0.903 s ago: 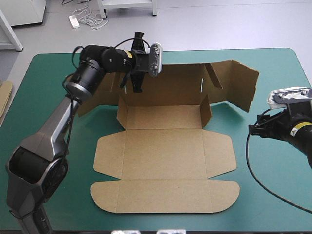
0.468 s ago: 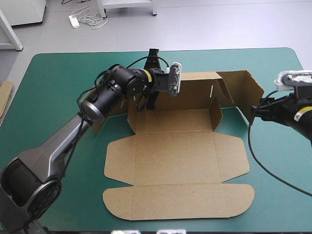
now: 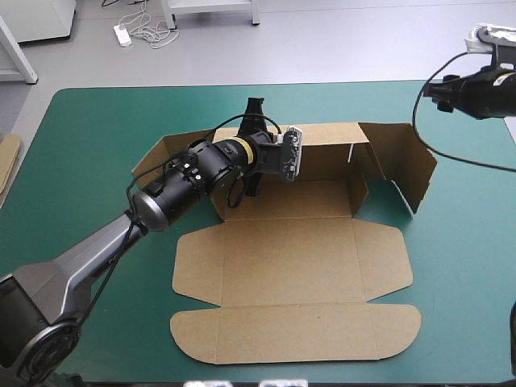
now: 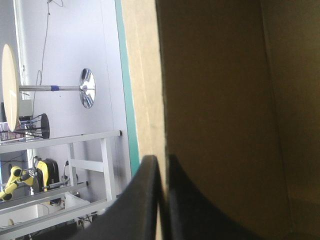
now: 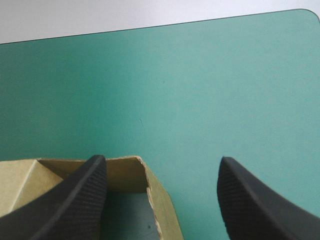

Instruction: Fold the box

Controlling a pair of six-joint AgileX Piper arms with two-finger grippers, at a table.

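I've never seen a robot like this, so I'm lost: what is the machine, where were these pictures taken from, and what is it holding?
It is a robot with two arms, each ending in a two-fingered gripper. One picture looks down on the table; the other two come from cameras on the wrists. On the table lies a brown box, a cut sheet partly folded: far walls raised, lid flat. The left gripper pinches a raised wall. The right gripper is open and holds nothing.
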